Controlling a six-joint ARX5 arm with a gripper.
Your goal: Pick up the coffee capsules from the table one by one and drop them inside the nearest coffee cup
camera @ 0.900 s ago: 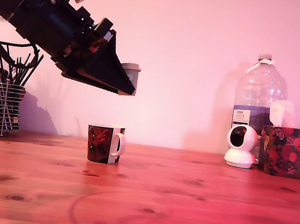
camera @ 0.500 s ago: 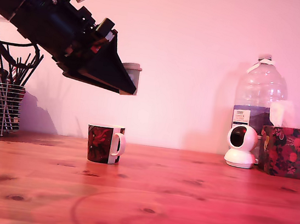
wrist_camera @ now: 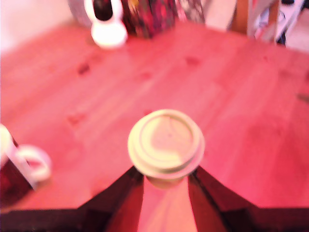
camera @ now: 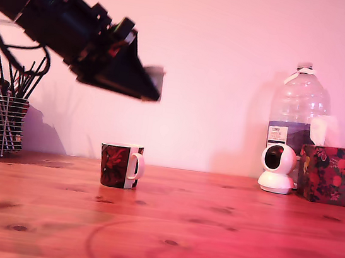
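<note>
Gripper (wrist_camera: 165, 181) clamps coffee capsule (wrist_camera: 166, 141) below its rim | above coffee cup (camera: 120, 166) | likely light, rigid; rim stops slipping.

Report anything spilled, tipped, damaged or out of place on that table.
Nothing stands out. The coffee cup stands upright on the table, with no spill visible. The gripper holds a coffee capsule high above the table.

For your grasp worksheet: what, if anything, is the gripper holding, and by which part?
The gripper holds a small grey tapered coffee capsule, pinched on its narrow body below the wide rim.
</note>
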